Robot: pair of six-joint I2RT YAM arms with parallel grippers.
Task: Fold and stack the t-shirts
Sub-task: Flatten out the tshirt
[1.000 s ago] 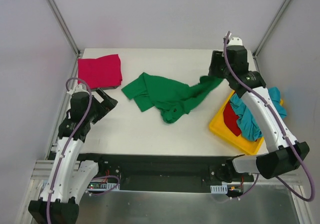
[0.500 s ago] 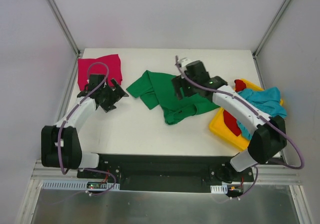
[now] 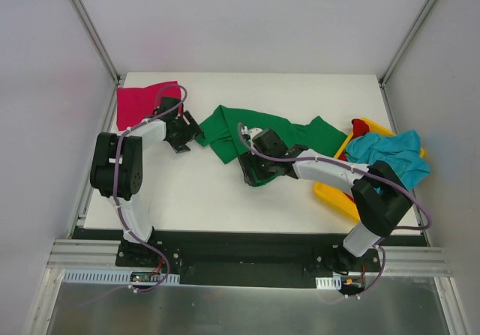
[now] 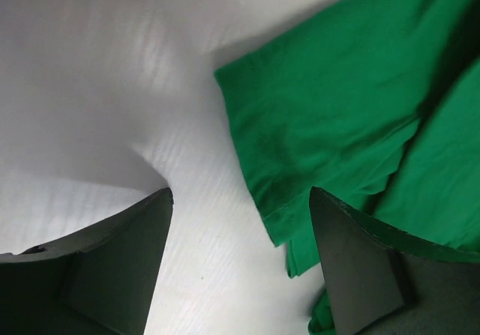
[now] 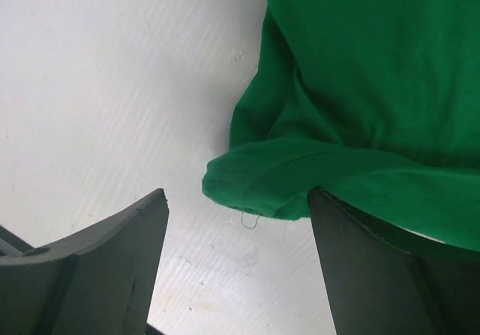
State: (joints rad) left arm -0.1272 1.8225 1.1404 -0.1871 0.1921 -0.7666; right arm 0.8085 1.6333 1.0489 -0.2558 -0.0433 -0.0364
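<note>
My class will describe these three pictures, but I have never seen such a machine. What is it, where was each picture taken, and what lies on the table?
These are two robot arms bolted at the near edge of a white table. The wide picture comes from a fixed camera above them; the other two from cameras on the wrists, looking past each arm's dark fingers. The left gripper and the right gripper are both open, holding nothing, each at an edge of the crumpled bright green cloth t-shirt in the middle. A magenta-pink t-shirt lies flat at the far left. On the right, a yellow plastic bin holds a teal-blue t-shirt and a red t-shirt.
</note>
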